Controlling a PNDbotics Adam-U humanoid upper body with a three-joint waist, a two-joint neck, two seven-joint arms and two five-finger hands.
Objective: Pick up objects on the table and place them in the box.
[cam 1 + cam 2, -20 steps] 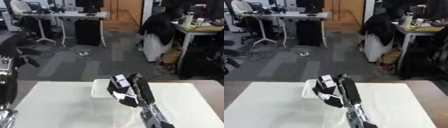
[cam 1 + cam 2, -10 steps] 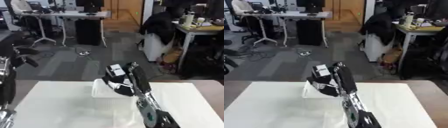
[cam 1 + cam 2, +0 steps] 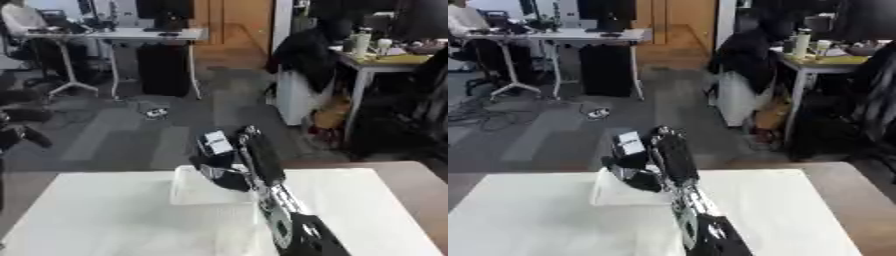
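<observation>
My right hand (image 3: pixel 234 167) is up over the far end of the table, fingers curled round a small black block (image 3: pixel 215 142) with a white label on its top, and I've got it pinched at the top of my grasp, raised clear of the surface. Right under the hand sits the box (image 3: pixel 197 186), a clear, shallow container on the white table (image 3: pixel 96 215) near its far edge, and my hand hangs above the box's right side, so the block is over or just beside the opening, though I can't tell exactly how it lines up with the rim. My forearm runs up from the lower middle of the view, hiding part of the box's near right corner. I can't make out anything inside the box; its walls are see-through and what shows looks bare. My left hand (image 3: pixel 19 131) shows only as a dark shape at the left edge, off the table, and I cannot tell how its fingers stand. By my reckoning this pick is done and the placing is what's left: lower, let go into the box. No other loose objects show on the white surface in these views.
</observation>
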